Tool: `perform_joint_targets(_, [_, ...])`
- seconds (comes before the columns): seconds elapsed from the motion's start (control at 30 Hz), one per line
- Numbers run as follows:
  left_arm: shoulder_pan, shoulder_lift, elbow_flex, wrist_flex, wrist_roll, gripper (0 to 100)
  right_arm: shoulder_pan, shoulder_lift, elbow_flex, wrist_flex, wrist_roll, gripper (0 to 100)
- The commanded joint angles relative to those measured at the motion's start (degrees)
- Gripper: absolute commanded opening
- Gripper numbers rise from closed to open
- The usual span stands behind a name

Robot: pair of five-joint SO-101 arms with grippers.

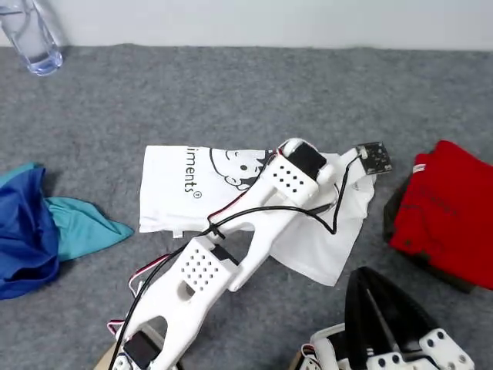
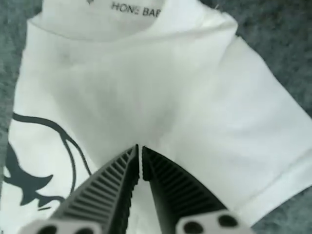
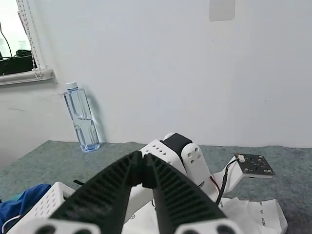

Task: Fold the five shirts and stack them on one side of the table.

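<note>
White shirt (image 1: pixel 177 189) with a black cartoon print lies folded in half lengthwise near the middle of the grey felt-like table cover (image 1: pixel 231 92), its sleeve end toward the red shirt (image 1: pixel 443 208). The left arm (image 1: pixel 231 247) stretches diagonally from the near edge over this shirt, covering part of the print and the middle of the fabric, and a black cable (image 1: pixel 308 212) loops across its wrist. In the left wrist view, the left gripper (image 2: pixel 139 147) points down at the white cloth below the collar label, its ribbed jaws drawn together with only a thin slit between them; whether any fabric is pinched at the tips cannot be told. The red shirt is folded at the right side of the table, apart from the white one, and rests on a dark garment (image 1: pixel 394 206) that shows along its edge. At the left side, well apart, a blue shirt (image 1: pixel 19 231) lies crumpled, touching a teal shirt (image 1: pixel 81 223) beside it. A clear water bottle (image 1: pixel 31 38) stands at the far left corner against the white wall (image 3: pixel 195 73). The right gripper (image 3: pixel 142 163) is held off the table at the near right, facing the wall, its black jaws closed on nothing, with the left arm's wrist just beyond it.
</note>
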Motion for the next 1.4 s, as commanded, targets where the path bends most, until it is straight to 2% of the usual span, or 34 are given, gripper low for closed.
perform_joint_targets(0.0, [-0.4, 0.0, -5.1, 1.1, -0.4, 1, -0.5, 0.3, 0.2, 0.2, -0.6, 0.8])
perform_joint_targets(0.33, [6.2, 3.3, -7.8, 1.0, -0.2, 1, -0.5, 0.3, 0.4, 0.2, -0.6, 0.8])
perform_joint_targets(0.43, [6.4, 3.3, -7.7, -0.9, -0.2, 1, -0.5, 0.3, 0.4, 0.2, -0.6, 0.8])
perform_joint_targets(0.73, [-3.6, 4.7, -7.9, -6.5, -0.5, 1, -0.5, 0.3, 0.4, 0.1, -0.6, 0.8])
perform_joint_targets(0.97, [-6.3, 5.3, -10.7, -2.8, -2.3, 1, -0.5, 0.3, 0.4, -0.1, -0.6, 0.8])
perform_joint_targets(1.13, [-2.4, 5.2, -18.8, 4.7, -2.1, 1, -0.5, 0.3, 0.4, 0.0, -0.6, 0.8])
perform_joint_targets(1.37, [4.6, 6.9, -18.9, 4.9, 0.4, 1, -0.5, 0.3, 0.4, 0.2, -0.6, 0.8])
